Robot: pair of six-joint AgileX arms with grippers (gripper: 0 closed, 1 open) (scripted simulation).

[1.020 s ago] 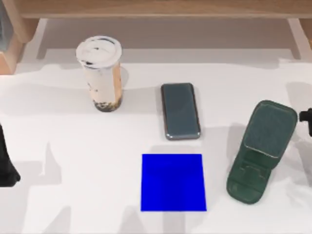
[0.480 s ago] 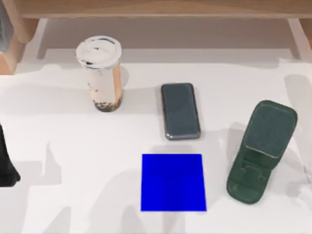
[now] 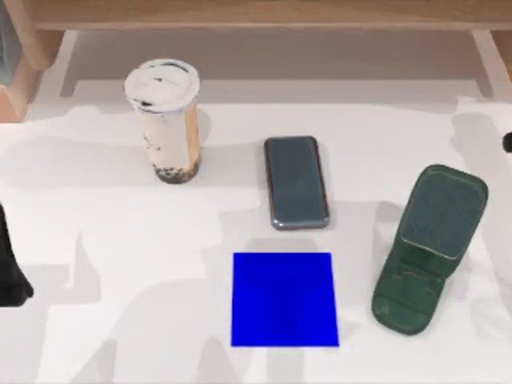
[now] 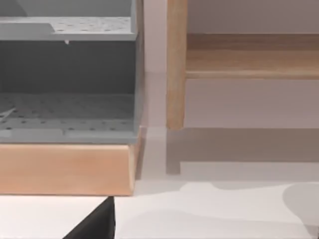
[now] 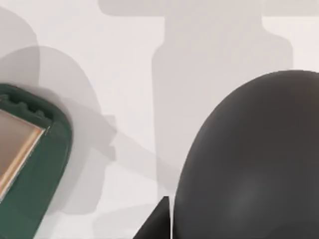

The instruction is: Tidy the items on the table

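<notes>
The white-lidded cup (image 3: 162, 120) of beige drink with dark pearls stands upright at the table's back left. The slate-grey smartphone (image 3: 297, 182) lies flat near the middle of the white table (image 3: 120, 240). In the right wrist view the dark grey mouse (image 5: 249, 159) looms very close to the camera, over the white tabletop and beside the green stand (image 5: 22, 169). A small dark bit of my right arm (image 3: 507, 142) peeks in at the table's right edge. My left arm (image 3: 11, 276) sits parked at the left edge.
A blue square pad (image 3: 284, 298) lies in front of the phone. The dark green folding stand (image 3: 428, 248) stands at the right. A light wooden shelf (image 3: 264, 16) runs along the back; the left wrist view shows its post (image 4: 176, 64) and a grey perforated tray (image 4: 67, 114).
The dark part of my right arm at the right edge left the top view, then reappeared farther back. The shadows on the right side shifted. The cup, phone, pad and stand stayed put.
</notes>
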